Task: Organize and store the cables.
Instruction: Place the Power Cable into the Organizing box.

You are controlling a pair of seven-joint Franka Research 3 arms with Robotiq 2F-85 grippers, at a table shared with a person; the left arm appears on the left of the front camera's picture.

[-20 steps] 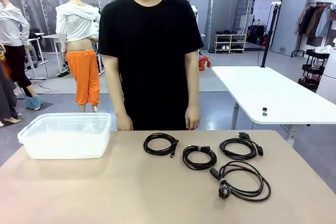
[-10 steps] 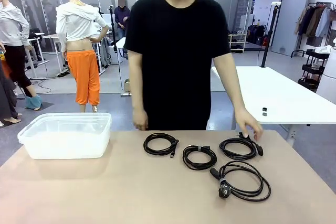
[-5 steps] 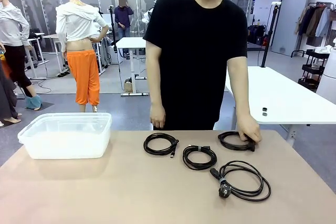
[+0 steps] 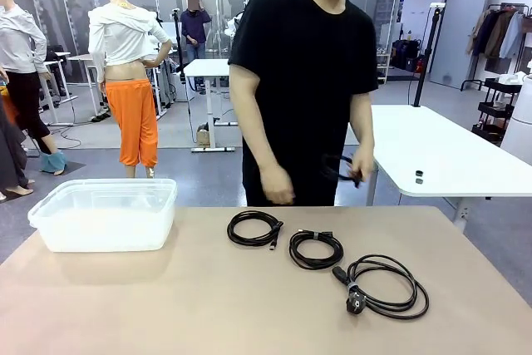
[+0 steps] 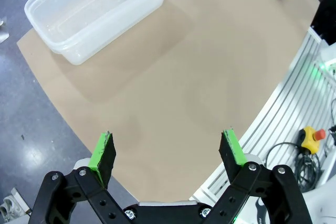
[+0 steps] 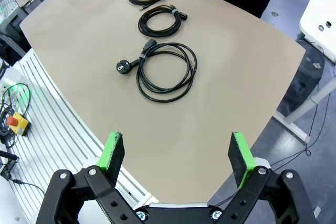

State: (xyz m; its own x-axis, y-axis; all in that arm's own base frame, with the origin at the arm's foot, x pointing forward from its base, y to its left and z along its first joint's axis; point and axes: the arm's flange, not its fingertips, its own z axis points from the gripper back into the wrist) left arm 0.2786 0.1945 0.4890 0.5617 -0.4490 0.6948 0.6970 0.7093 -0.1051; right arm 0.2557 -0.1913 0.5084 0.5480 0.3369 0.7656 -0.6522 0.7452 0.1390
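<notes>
Right now my left fingers (image 5: 104,153) are spread wide with nothing between them, hanging over the bare near part of the worktop (image 5: 210,77). The clear plastic bin (image 5: 113,24) sits ahead of them, near the worktop's edge. My right fingers (image 6: 114,153) are just as wide apart and empty, above the worktop's other end.

From the front I count three cables lying on the worktop: a small coil (image 4: 235,230) near the middle, a second coil (image 4: 316,236) just beside it to the right, and a larger, looser coil (image 4: 417,290) whose round plug (image 4: 355,300) points toward my side. They lie close together but apart. A fourth coil (image 4: 342,172) is off the worktop, held at waist height in the person's hand (image 4: 362,165); the person's other hand (image 4: 277,185) is blurred beside it. The bin stands far to the left, well apart from the cables.
</notes>
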